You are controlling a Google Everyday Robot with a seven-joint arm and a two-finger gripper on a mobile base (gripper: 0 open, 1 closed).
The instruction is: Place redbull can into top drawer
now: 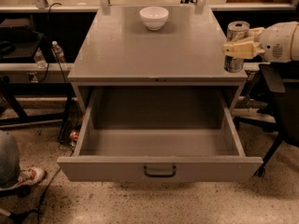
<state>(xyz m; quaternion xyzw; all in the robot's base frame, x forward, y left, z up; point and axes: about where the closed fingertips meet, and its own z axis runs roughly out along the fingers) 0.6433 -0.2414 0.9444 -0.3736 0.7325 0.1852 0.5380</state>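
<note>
The redbull can (235,33), slim and silver, is held upright in my gripper (237,49) at the right edge of the grey cabinet top (154,50), lifted a little above it. The cream fingers (243,49) are closed around the can's middle, and the white arm comes in from the right. The top drawer (159,146) is pulled fully open below, empty inside, with a dark bar handle (160,171) on its front panel. The can is up and to the right of the drawer's opening.
A white bowl (154,17) stands at the back of the cabinet top. A small red can (74,135) lies on the floor left of the drawer. A person's shoe (30,175) is at the lower left. A black chair (280,106) stands to the right.
</note>
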